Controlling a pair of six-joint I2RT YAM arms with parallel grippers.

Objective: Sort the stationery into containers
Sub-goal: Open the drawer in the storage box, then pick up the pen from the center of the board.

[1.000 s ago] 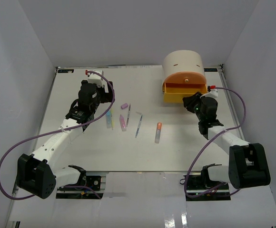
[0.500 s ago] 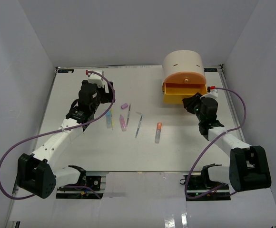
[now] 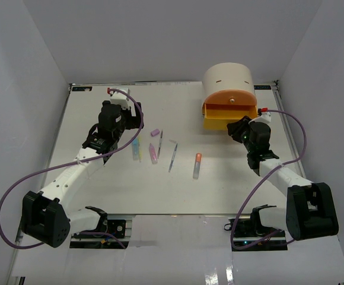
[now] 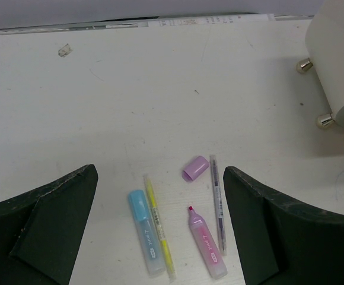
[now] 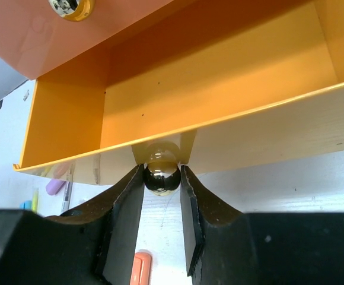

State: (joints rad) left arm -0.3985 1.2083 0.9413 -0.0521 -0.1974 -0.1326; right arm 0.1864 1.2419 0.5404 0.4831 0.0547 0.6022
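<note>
White table point(image 3: 101, 184) fills most of the top view. Cream cylinder organiser point(image 3: 228, 76) stands at the far edge, twd the far right corner, on small metal feet point(image 4: 324, 120). Its yellow drawer point(image 5: 219, 77) is pulled out twd the near edge and open. The peach drawer point(image 5: 118, 24) above it is pushed in and has a brass knob.

Right gripper point(image 5: 162, 178) is at the front of the yellow drawer. Jaws are narrow, one finger each side of the yellow drawer knob point(image 5: 162, 169) and pressed on it. Left gripper point(image 4: 160, 172) hangs over the table left of centre, jaws wide, holding nothing, well above the items under it.

Stationery lies loose mid-table btwn the 2 arms, all roughly lengthwise near-to-far:
- Blue marker point(image 4: 143, 228) is furthest twd the left edge.
- Pink marker point(image 4: 206, 243) is near it on the rt, uncapped, bare tip pointing at the far edge.
- Orange-capped marker point(image 3: 197, 165) lies apart from the rest, nearest the right edge, cap end twd the far edge.
- Yellow pen point(image 4: 158, 228) lies just beside the blue marker on its rt; can't tell if touching.
- Dark thin pen point(image 4: 217, 202) lies just beside the pink marker on its rt.
- Pale thin pen point(image 3: 172, 155) lies btwn that group and the orange-capped marker, slightly tilted.
- Purple cap point(image 4: 194, 168) lies just past the pink marker's tip, beside the dark thin pen's far end.
</note>
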